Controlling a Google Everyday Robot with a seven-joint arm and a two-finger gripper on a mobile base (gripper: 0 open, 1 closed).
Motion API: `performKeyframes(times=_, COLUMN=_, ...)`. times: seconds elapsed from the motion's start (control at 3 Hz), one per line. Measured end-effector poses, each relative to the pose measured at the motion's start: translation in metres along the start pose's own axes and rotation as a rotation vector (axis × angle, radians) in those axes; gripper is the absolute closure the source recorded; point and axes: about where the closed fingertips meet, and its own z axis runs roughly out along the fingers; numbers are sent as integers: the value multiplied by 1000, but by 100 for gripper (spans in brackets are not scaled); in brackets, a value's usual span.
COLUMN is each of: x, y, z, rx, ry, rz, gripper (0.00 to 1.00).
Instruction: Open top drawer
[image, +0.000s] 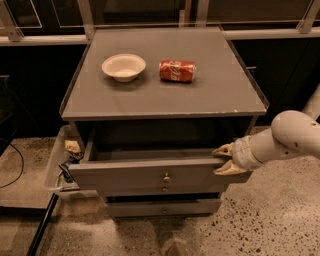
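Observation:
The top drawer (125, 175) of the grey cabinet stands pulled out, showing its deep grey interior (160, 142). Its flat front carries a small round metal knob (166, 177). My gripper (225, 160) is at the right end of the drawer front, with one pale finger (223, 150) behind the front's top edge and the other in front of it, opening around the panel. The white arm (292, 137) reaches in from the right.
A white bowl (124, 66) and a red soda can (177, 70) lying on its side sit on the cabinet top (165, 100). Two narrower drawer fronts (162, 206) are below. A clear bin (56, 162) with small items hangs at the left. The floor is speckled.

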Motion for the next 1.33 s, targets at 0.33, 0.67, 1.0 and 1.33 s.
performKeyframes(times=0.33, x=-2, y=2, z=5, rx=-19, ry=-14, rz=1, gripper=37)
performKeyframes(times=0.67, x=1, y=20, z=9, rx=-48, ry=-39, rz=14, gripper=38)
performKeyframes(times=1.0, x=0, y=19, z=7, rx=-48, ry=-39, rz=14, gripper=62)
performKeyframes(times=1.33, x=2, y=29, z=-2, rx=-44, ry=-37, rz=16, gripper=85)
